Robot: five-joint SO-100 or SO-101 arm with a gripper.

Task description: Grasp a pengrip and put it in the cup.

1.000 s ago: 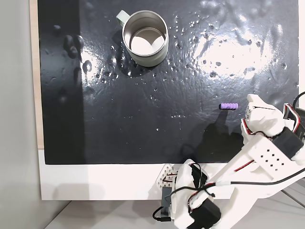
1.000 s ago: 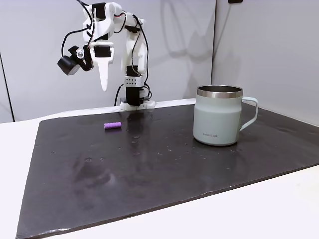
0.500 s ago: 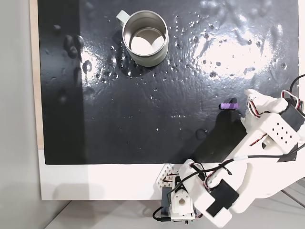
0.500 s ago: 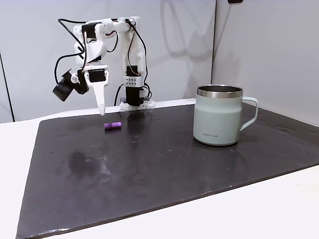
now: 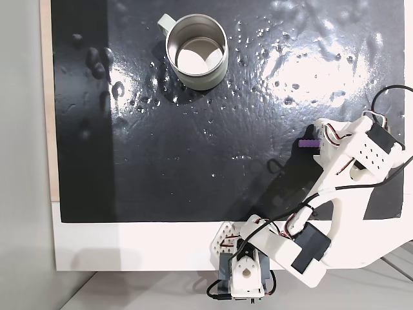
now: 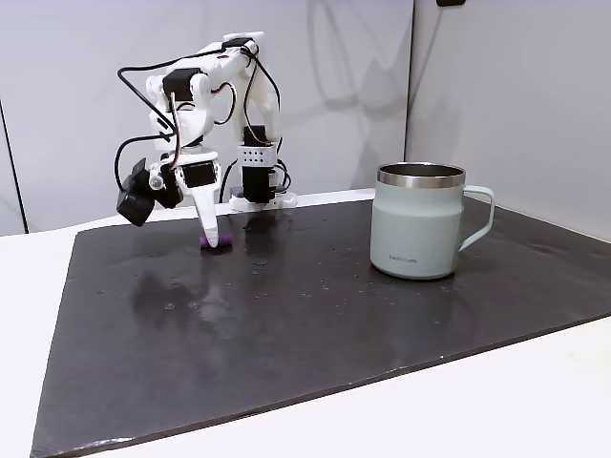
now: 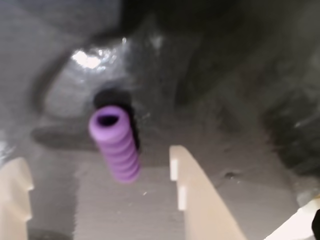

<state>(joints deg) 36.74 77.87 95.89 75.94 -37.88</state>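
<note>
The purple ribbed pengrip [image 7: 116, 145] lies on the black mat between my two pale fingers [image 7: 192, 195], which stand apart on either side of it without touching it. My gripper [image 7: 97, 156] is open. From above, the gripper [image 5: 320, 146] covers only the right end of the pengrip [image 5: 308, 143], leaving most of it showing at the mat's right side. In the side view the fingertip [image 6: 212, 243] rests low at the mat beside the pengrip [image 6: 203, 243]. The metal cup [image 5: 197, 51] stands upright far off at the mat's top; its handle points up-left and it has nothing inside. The same cup [image 6: 418, 221] shows at the right.
The black mat [image 5: 161, 148] is glossy and wrinkled, with a white table border [image 5: 129, 245] along its near edge. My arm's base [image 5: 242, 271] sits on that border. A wide stretch of bare mat separates the pengrip and the cup.
My arm has swung down from high above the mat, and the open gripper has dropped over the pengrip. The pengrip and the cup have not moved.
</note>
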